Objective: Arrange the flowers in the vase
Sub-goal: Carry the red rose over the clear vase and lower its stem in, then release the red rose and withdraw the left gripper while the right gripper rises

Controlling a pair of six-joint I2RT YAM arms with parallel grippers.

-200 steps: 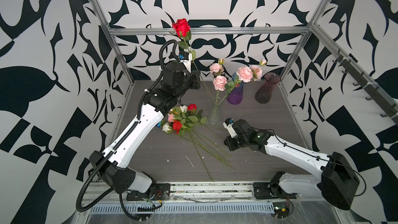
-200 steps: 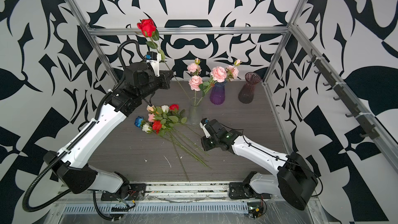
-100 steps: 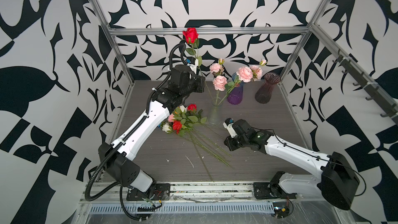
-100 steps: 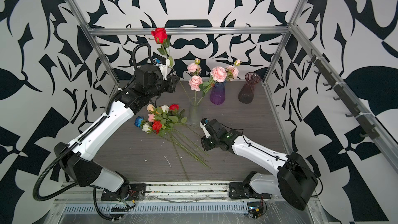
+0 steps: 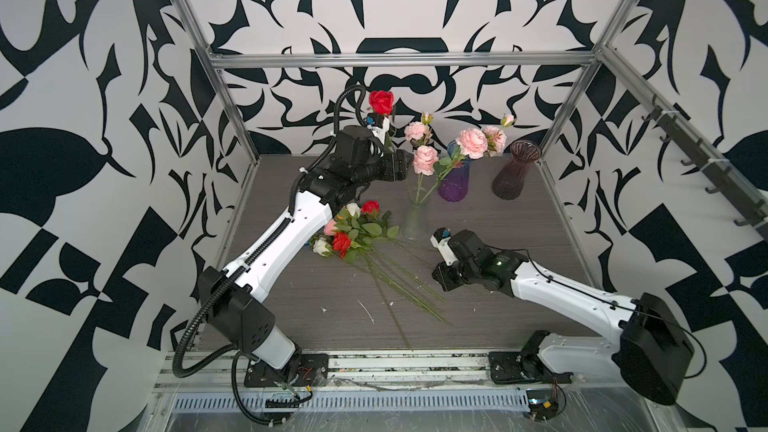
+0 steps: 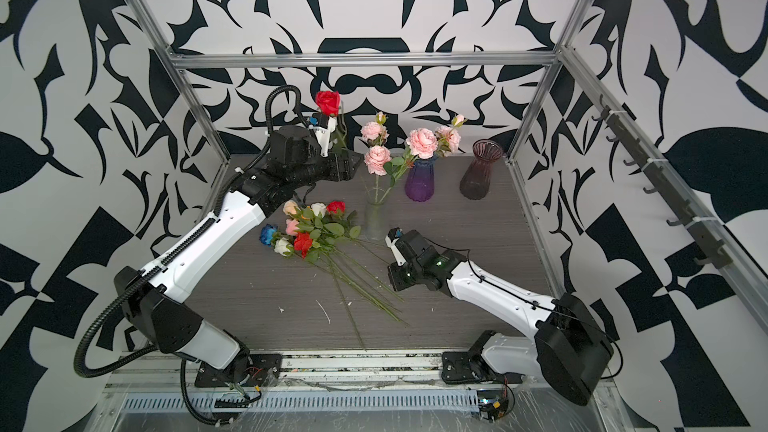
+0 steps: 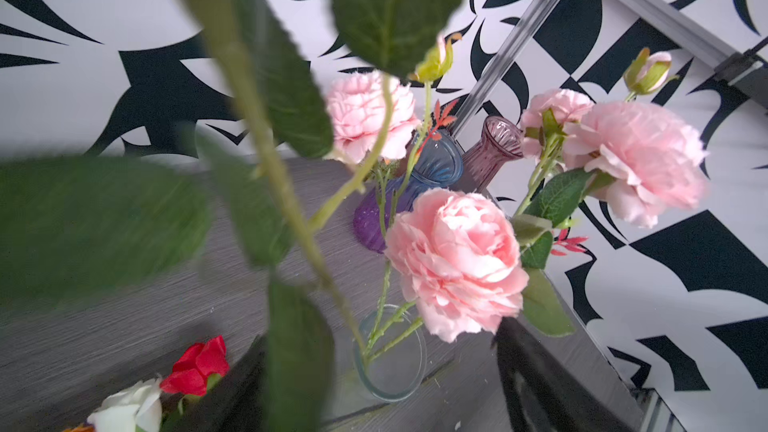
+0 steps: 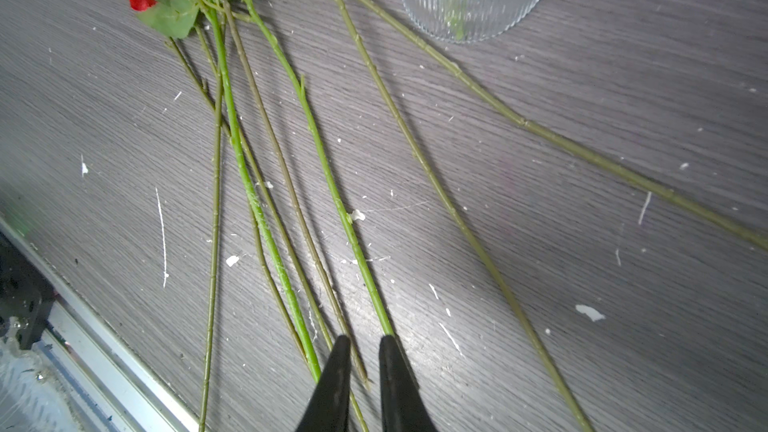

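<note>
Red rose [image 5: 381, 102] seemingly in clear vase [image 5: 413, 222]; left end effector [image 7: 380, 332] wide, right end effector [image 8: 360, 351] narrow, empty. Next: withdraw gently, fetch another.

Over the clear ribbed glass vase [image 7: 422, 359], the long green rose stem [image 7: 266, 151] and its leaves are blurred in the left wrist view, its bloom cut off. The right wrist view shows only the vase's base.
</note>
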